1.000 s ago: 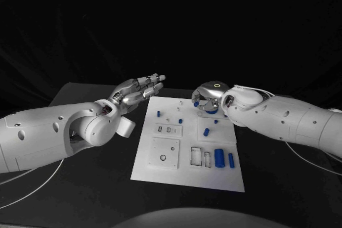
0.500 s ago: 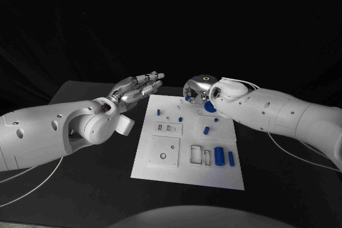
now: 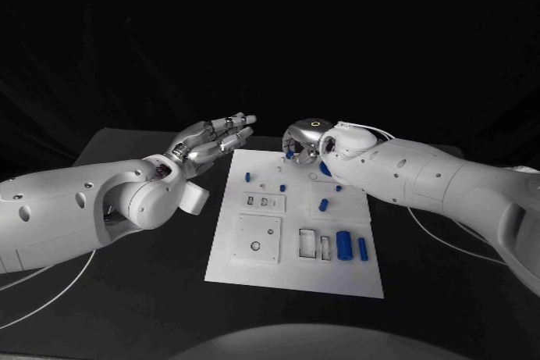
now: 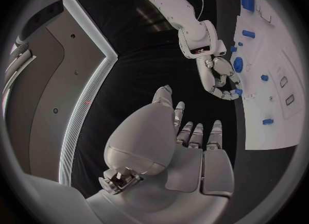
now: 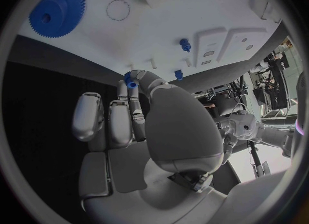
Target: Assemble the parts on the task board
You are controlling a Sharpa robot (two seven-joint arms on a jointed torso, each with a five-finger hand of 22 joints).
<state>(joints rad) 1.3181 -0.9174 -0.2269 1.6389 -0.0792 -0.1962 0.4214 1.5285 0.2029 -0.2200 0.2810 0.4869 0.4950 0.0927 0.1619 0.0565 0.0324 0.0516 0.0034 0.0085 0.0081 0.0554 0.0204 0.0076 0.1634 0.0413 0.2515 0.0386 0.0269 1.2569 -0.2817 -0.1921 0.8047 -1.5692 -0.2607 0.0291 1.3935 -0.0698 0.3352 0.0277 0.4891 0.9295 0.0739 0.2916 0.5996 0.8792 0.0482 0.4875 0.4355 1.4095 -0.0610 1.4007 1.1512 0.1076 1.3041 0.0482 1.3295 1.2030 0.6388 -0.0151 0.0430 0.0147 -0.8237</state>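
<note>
Centrally, the white task board [image 3: 295,254] lies flat on the black surface [image 3: 135,297], long side running away from the robot. Small blue parts stand or lie on it: two blue cylinders [image 3: 346,246] side by side in the near right corner, next to two narrow rectangular slots [image 3: 308,244]; a short blue peg [image 3: 323,205] near the middle right; smaller blue pegs [image 3: 282,187] farther up. A blue gear [image 5: 56,9] lies flat on the board near its far right edge, just beside a thin drawn circle [image 5: 118,10]. Right hand [image 3: 303,141] hovers over the far end of the board, fingers [image 5: 122,116] curled, with a small blue part [image 5: 130,79] pinched at the fingertips; from the left wrist view the same hand [image 4: 220,77] hangs just off the board's edge with blue at its tips. Left hand [image 3: 211,145] sits off the board's far left corner, above the surface, palm sideways, fingers [image 4: 196,134] straight, spread slightly and holding nothing. Both white arms reach in from the sides, well apart from each other at the elbows, hands near one another at the far end.
</note>
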